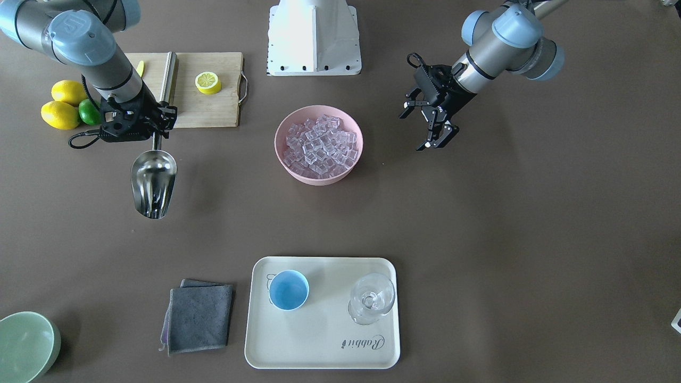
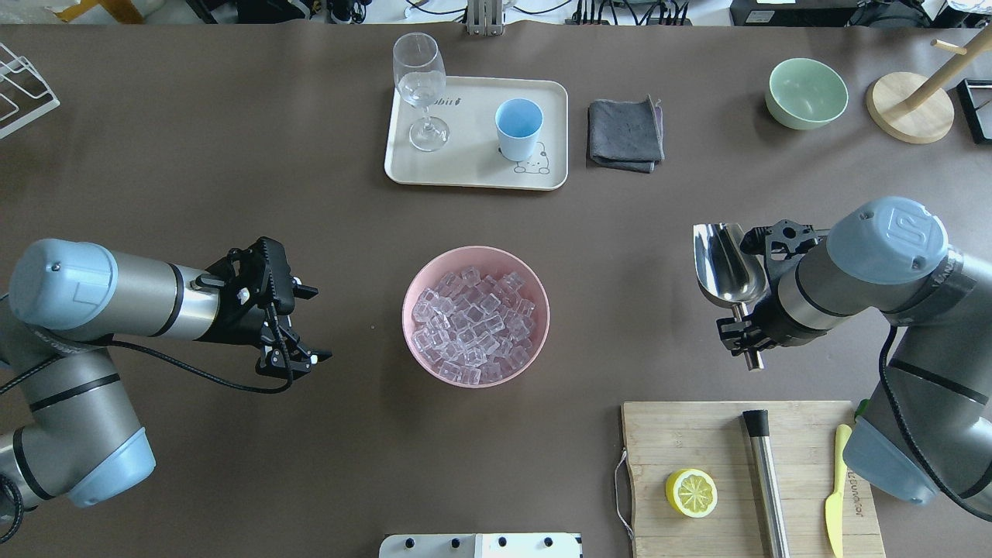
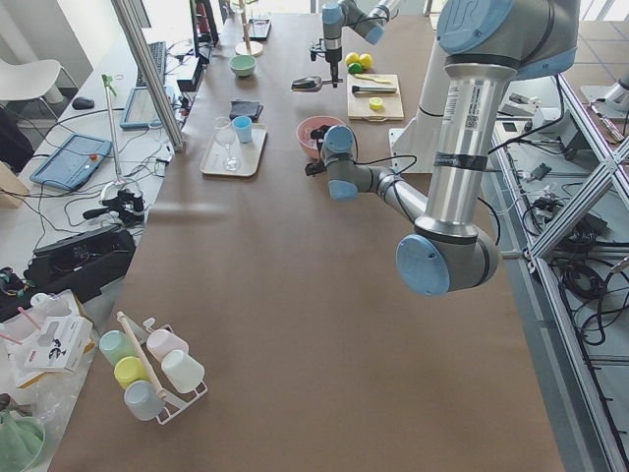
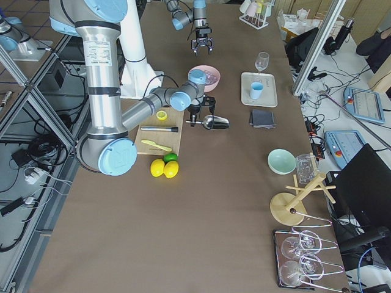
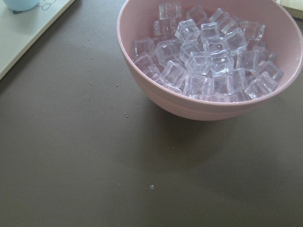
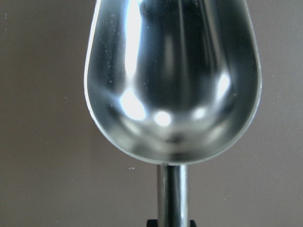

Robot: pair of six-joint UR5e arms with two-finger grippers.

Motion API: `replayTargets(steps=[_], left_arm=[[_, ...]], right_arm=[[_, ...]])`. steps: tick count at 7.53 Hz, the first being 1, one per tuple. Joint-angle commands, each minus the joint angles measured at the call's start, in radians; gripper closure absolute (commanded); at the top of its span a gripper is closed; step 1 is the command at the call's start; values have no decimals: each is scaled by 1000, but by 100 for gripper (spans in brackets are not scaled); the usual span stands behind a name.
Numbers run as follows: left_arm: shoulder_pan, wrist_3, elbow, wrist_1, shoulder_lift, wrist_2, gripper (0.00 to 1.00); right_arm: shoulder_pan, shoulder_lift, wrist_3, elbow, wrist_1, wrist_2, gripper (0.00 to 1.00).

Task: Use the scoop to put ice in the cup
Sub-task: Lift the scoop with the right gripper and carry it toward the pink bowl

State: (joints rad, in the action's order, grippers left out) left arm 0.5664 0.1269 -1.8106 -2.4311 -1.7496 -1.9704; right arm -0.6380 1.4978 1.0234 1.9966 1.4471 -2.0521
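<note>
The ice [image 1: 319, 146] fills a pink bowl [image 1: 319, 178] at the table's middle; it also shows in the overhead view [image 2: 474, 325] and the left wrist view [image 5: 208, 52]. The light-blue cup [image 1: 288, 290] stands empty on a cream tray [image 1: 319, 340], also seen from overhead [image 2: 518, 124]. My right gripper [image 2: 744, 325] is shut on the rod handle of the steel scoop [image 2: 725, 263]. It holds the scoop above the table, well to the side of the bowl. The trough [image 6: 173, 80] is empty. My left gripper [image 2: 316, 324] is open and empty, beside the bowl.
A clear stemmed glass [image 1: 371, 298] shares the tray. A grey cloth [image 1: 198, 316] lies beside the tray, and a pale-green bowl [image 1: 24, 346] sits at the corner. A cutting board [image 2: 697, 434] holds a lemon half [image 2: 690, 492] and a steel cylinder [image 2: 763, 473].
</note>
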Motion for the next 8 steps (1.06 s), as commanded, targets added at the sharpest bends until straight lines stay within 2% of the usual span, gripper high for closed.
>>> replayTargets(steps=[1, 2, 3, 4, 5, 7, 8], left_arm=[[41, -250, 51, 7, -42, -51, 1], [41, -285, 86, 7, -86, -51, 2], [37, -285, 97, 6, -97, -51, 2], [33, -285, 97, 4, -102, -53, 2], [23, -285, 118, 4, -120, -76, 2], [23, -285, 131, 3, -134, -96, 2], [24, -282, 132, 3, -130, -117, 1]], right_arm=[[-143, -48, -338, 36, 210, 33, 100], [-201, -73, -488, 40, 279, 27, 100], [-235, -85, -578, 37, 297, 27, 100], [-247, -91, -615, 30, 308, 17, 100], [-247, -135, -627, 22, 393, 0, 100], [-247, -186, -884, 25, 543, -13, 100], [-247, -201, -955, 24, 580, -3, 100]])
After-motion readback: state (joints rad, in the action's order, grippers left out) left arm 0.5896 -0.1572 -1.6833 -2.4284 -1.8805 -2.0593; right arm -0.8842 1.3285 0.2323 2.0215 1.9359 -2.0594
